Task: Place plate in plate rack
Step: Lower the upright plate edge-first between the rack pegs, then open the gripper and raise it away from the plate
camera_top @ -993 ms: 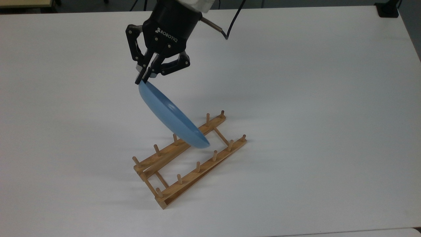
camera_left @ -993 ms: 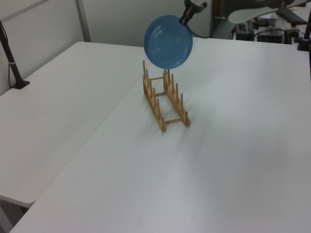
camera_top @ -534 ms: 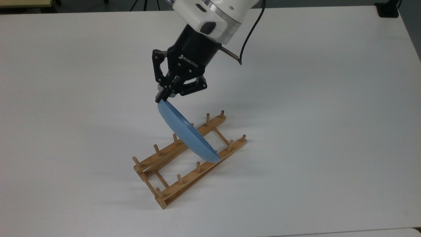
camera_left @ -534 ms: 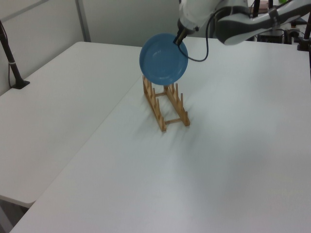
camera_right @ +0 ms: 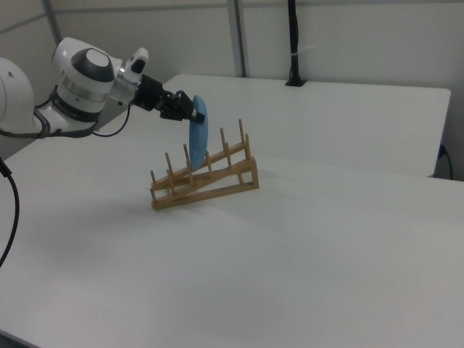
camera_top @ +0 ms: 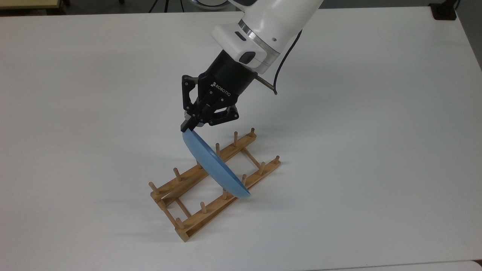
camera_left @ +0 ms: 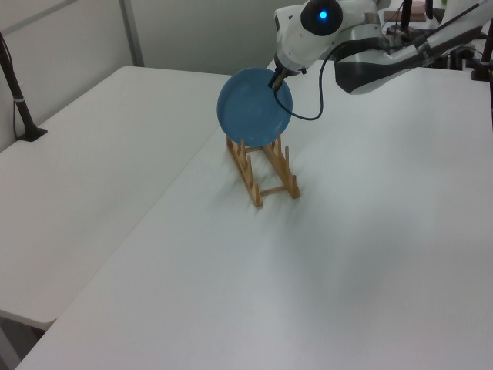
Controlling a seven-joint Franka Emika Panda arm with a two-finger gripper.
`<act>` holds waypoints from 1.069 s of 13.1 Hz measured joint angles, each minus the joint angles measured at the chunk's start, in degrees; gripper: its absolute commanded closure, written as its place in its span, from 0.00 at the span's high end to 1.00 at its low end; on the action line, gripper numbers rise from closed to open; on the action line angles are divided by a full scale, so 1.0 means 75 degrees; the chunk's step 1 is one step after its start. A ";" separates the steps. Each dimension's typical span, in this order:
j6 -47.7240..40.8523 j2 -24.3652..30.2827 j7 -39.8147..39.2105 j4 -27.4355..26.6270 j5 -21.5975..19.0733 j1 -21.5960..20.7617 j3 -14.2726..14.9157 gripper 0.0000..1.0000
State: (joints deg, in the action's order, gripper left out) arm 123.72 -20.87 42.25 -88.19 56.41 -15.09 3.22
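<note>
The light-blue plate (camera_top: 211, 164) stands on edge, tilted, its lower part down between the pegs in the middle of the wooden plate rack (camera_top: 203, 217). My gripper (camera_top: 187, 127) is shut on the plate's upper rim, with the white arm reaching in from the top view's upper right. In the left view the plate (camera_left: 253, 108) faces the camera above the rack (camera_left: 256, 196), and the gripper (camera_left: 275, 80) pinches its top right edge. From the right view, the plate (camera_right: 197, 139) appears edge-on over the rack (camera_right: 217, 186), held by the gripper (camera_right: 191, 114).
The rack sits on a wide white table (camera_top: 376, 150). A black clamp base (camera_top: 444, 11) is at the top view's far right corner. A black pole (camera_left: 15, 85) stands at the left view's left edge. A cable (camera_top: 280, 71) hangs off the wrist.
The arm came down and toward the rack, carrying the plate from above the far rail into the gap between the pegs. The rack shifted slightly toward the top view's left.
</note>
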 measured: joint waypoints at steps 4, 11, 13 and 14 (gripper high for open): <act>0.0003 -0.0106 0.0009 -0.0176 0.0000 -0.0013 -0.0002 0.70; 0.0089 -0.0034 0.0288 0.0068 -0.0413 -0.0021 -0.0137 1.00; 0.0089 0.0141 0.0253 0.0124 -0.1336 -0.0022 -0.0231 1.00; 0.0089 0.0307 0.0081 0.0128 -0.2015 -0.0025 -0.0259 1.00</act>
State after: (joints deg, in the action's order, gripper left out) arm 124.38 -18.57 42.86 -87.23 41.30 -15.28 1.28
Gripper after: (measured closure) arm 0.000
